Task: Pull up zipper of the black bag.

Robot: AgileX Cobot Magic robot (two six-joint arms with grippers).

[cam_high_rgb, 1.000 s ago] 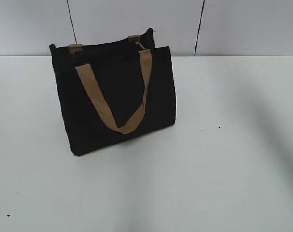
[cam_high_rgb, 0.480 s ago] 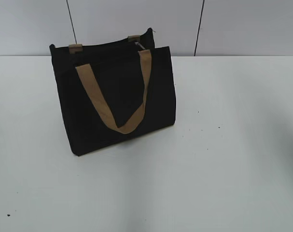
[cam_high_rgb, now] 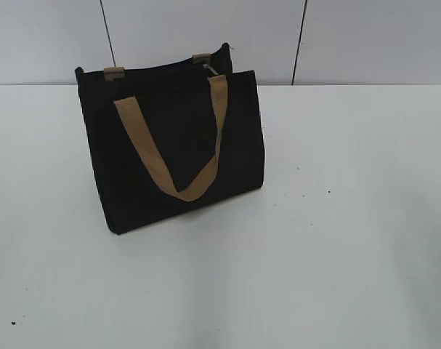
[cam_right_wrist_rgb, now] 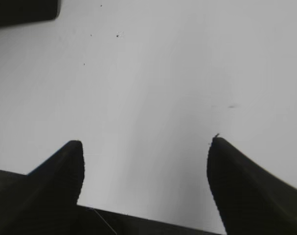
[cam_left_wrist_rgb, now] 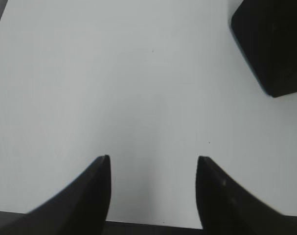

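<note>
You have the boxy black fabric bag standing upright on the white table, its small silver zipper pull at the top edge, while your left gripper and right gripper hang wide open, empty, well apart from it.

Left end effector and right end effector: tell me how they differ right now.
The left end effector shows a narrower gap between its fingers than the right end effector. The black bag fills the upper right corner of the left wrist view, but only a dark sliver shows at the upper left corner of the right wrist view. Both are open, hold nothing, and hang over the bare white table.
</note>
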